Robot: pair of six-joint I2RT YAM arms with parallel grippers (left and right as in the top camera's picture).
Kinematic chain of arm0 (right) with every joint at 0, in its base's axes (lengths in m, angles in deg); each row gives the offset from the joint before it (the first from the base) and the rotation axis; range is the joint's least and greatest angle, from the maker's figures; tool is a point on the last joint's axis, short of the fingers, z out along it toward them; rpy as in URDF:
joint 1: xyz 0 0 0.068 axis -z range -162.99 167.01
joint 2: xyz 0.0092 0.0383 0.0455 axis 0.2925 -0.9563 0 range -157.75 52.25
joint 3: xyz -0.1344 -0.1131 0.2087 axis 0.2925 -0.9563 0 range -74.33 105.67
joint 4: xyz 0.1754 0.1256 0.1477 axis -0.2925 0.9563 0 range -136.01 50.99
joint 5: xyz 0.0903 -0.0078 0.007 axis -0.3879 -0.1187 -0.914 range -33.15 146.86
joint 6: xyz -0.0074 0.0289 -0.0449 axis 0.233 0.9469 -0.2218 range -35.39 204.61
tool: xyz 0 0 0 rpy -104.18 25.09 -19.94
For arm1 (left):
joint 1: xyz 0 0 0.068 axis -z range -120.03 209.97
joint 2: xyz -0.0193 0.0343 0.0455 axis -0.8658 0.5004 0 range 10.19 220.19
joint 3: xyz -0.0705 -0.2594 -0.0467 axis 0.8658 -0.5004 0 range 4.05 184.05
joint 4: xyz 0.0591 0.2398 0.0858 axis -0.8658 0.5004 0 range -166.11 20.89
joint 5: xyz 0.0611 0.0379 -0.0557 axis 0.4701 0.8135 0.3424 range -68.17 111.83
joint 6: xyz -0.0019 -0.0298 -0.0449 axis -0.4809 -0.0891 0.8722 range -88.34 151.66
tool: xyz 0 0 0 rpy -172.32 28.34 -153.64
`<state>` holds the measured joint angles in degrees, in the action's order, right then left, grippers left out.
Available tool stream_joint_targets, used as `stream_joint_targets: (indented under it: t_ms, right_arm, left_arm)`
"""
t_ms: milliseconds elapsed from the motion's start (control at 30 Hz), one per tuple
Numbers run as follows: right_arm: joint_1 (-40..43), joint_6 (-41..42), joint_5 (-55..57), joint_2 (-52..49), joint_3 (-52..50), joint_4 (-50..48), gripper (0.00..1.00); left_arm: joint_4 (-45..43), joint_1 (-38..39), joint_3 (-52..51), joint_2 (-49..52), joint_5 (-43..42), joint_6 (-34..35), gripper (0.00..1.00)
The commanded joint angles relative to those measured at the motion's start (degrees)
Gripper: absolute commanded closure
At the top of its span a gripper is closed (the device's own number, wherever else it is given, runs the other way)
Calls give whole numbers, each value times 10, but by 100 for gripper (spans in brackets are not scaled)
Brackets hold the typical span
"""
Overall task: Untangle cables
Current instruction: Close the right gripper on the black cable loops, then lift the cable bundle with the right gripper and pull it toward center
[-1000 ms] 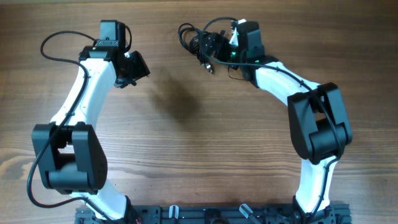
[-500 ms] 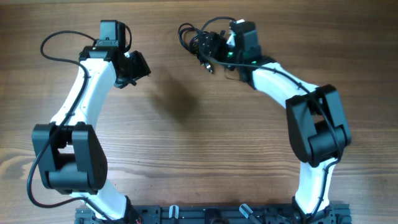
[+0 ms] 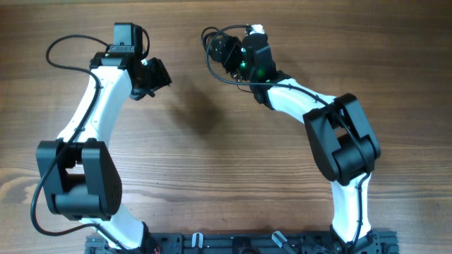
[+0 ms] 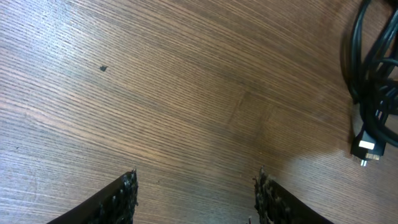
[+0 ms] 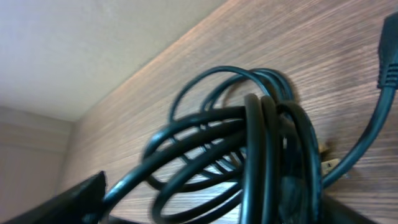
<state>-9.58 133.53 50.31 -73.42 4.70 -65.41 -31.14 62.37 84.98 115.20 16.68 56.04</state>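
Observation:
The cables (image 3: pixel 220 48) are a knotted bundle of thin black cords at the table's far middle. My right gripper (image 3: pixel 237 55) is at the bundle. In the right wrist view the coiled cables (image 5: pixel 249 143) fill the space between its spread fingers (image 5: pixel 217 208), and a plug end (image 5: pixel 328 165) pokes out to the right. My left gripper (image 3: pixel 157 73) is open and empty, left of the bundle. In the left wrist view its fingers (image 4: pixel 196 199) hang over bare wood, with the cables (image 4: pixel 373 74) and a small plug (image 4: pixel 364 149) at the right edge.
A thicker black wire (image 3: pixel 58 53) loops off the left arm at the far left. A black rail (image 3: pixel 240 243) runs along the near edge. The wooden table (image 3: pixel 212 155) lies between the arms. A wall shows beyond the table's far edge (image 5: pixel 93 50).
My right gripper has moved left into the cable bundle, and the right arm swung left with it. The left arm has not moved.

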Motion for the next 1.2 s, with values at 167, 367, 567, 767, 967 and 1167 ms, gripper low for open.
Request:
stream_joint_targets:
  t_ms: [167, 367, 567, 767, 967, 1167]
  right_arm:
    - [11, -25, -27, 16, 7, 13, 96]
    - [18, -164, -30, 121, 8, 156, 96]
    - [42, -266, -79, 248, 8, 376, 96]
    - [67, -329, -90, 311, 8, 546, 96]
    - [49, -391, -90, 296, 8, 610, 96]
    - [3, -398, -80, 263, 8, 599, 96]
  left_arm:
    - [0, -2, -4, 4, 8, -2, 37]
    - [3, -3, -3, 4, 33, -1, 37]
    - [4, -3, -3, 4, 31, 1, 36]
    - [4, -3, -3, 4, 16, 1, 35]
    - [4, -3, -3, 4, 16, 1, 32]
    - [4, -3, -3, 4, 16, 1, 31]
